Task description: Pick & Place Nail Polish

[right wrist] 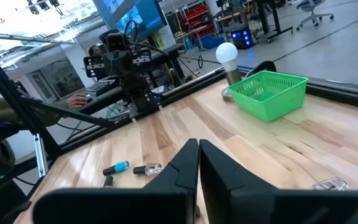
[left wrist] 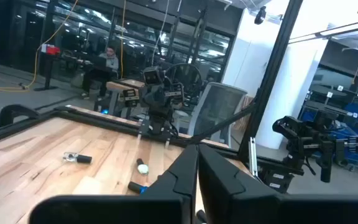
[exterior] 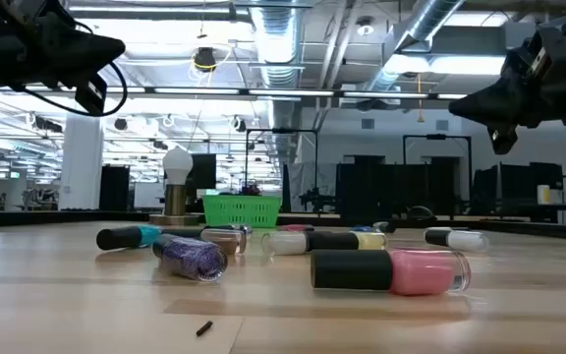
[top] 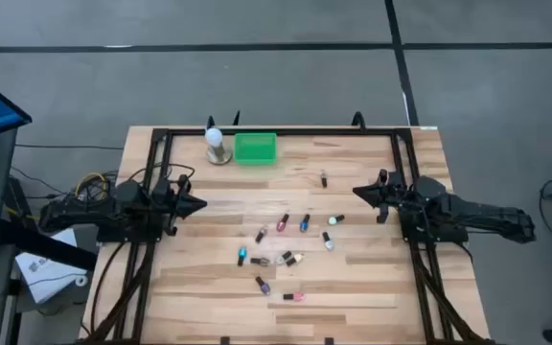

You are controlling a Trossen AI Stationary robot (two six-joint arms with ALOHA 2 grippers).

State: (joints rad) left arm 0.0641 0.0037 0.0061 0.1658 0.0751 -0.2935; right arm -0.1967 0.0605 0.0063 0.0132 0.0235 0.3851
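While both grippers, left (top: 199,202) and right (top: 357,190), hover pressed together, the nail polish bottles (top: 284,244) lie flat, pointing different ways.

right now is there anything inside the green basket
Nothing shows inside the green basket: the right wrist view sees only bare mesh walls and part of the floor, with the near wall hiding the rest. The nail polish bottles all lie on the table.

1. Industrial lab/workshop, open plan.
2. Exposed ceiling ducts (exterior: 430,39) and strip lights, grey concrete floor (top: 257,67).
3. Beyond the left gripper (left wrist: 196,163): more robot rigs (left wrist: 306,146), a seated person (left wrist: 107,59) at a desk.
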